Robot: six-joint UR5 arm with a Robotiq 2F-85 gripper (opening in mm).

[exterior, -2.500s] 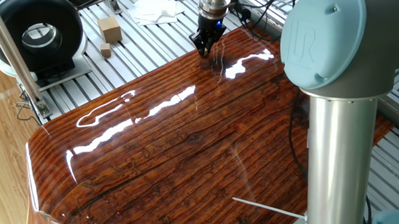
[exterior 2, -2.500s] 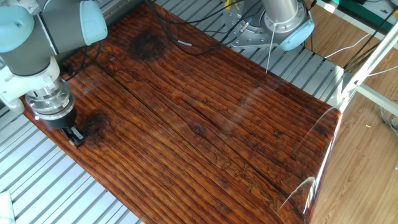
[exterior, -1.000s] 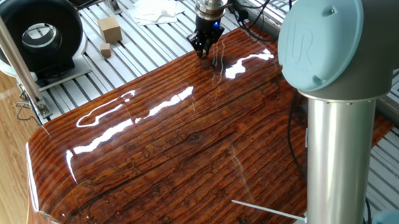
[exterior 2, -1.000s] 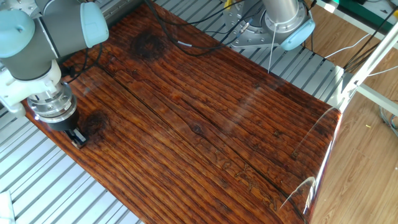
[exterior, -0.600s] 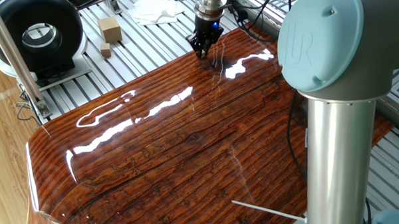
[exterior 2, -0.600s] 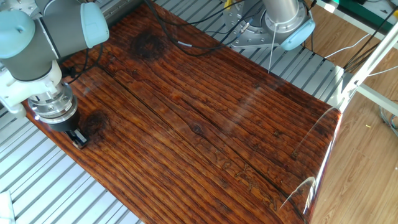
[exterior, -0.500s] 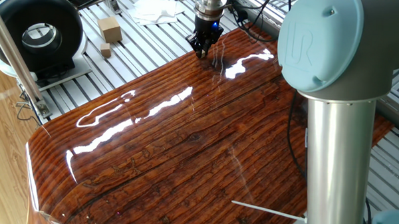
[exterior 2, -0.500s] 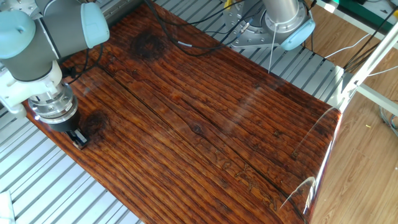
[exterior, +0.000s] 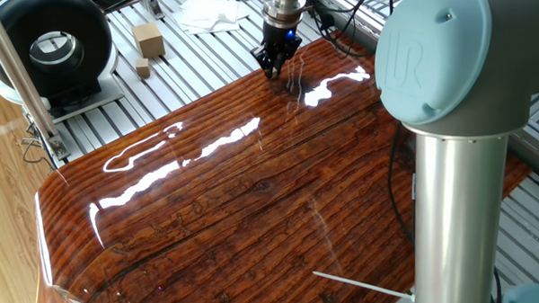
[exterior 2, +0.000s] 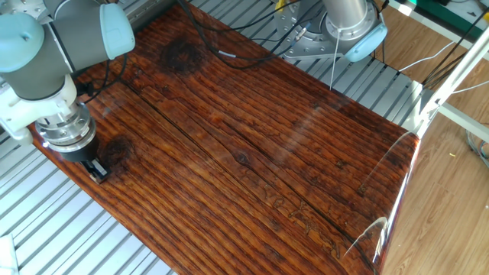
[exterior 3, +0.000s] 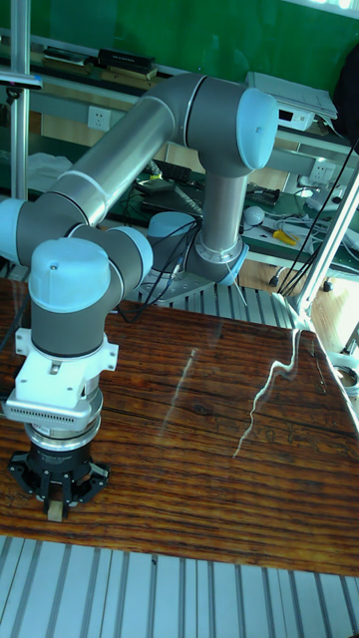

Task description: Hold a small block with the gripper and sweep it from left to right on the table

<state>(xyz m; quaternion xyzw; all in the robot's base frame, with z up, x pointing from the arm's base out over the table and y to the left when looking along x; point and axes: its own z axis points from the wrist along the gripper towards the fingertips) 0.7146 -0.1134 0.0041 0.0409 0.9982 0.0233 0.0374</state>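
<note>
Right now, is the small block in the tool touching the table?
Cannot tell. In the tall fixed view the small block sits between the tool's fingers low over the table, but no view plainly shows contact.

Arm's reaching way out and folded down at the elbow, silver wrist vertical, blue light on, gripper [exterior 3: 57, 510] pointing straight down with both black fingers pinched close together.

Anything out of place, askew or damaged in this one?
Nothing stands out. The gripper sits low at the table edge with a small tan block between its fingers. Two more tan blocks lie off the table on the slatted base beside white cloth, undisturbed. The bright streaks on the board are glare, not spills.
</note>
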